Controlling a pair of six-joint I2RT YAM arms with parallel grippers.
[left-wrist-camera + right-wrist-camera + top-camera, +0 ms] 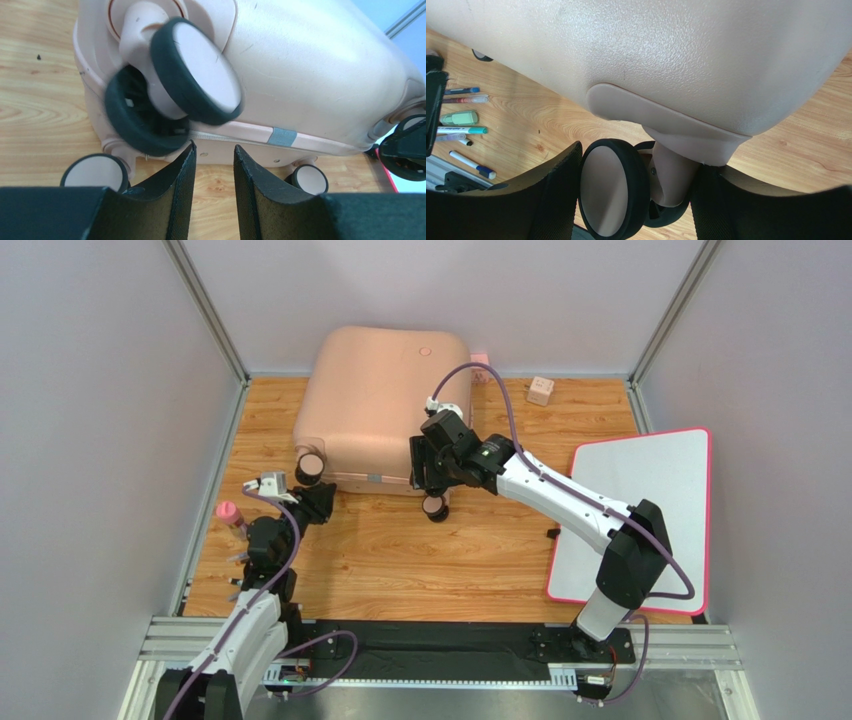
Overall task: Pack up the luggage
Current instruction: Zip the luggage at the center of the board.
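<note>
The luggage (380,405) is a pale pink hard-shell suitcase lying shut and flat at the back of the wooden table, its caster wheels facing the arms. My right gripper (432,488) reaches to its front right corner and is shut on the caster wheel (611,192) there, one finger on each side of the double wheel and its stem. My left gripper (214,150) hovers just in front of the zipper seam (250,137), below the front left wheel (195,75). Its fingers stand apart with only the wooden floor between them.
A flat white board with a pink rim (640,510) lies on the right. A small wooden cube (540,390) sits at the back right. A pink-capped item (230,515) stands by the left wall, and several pens (461,120) lie on the wood.
</note>
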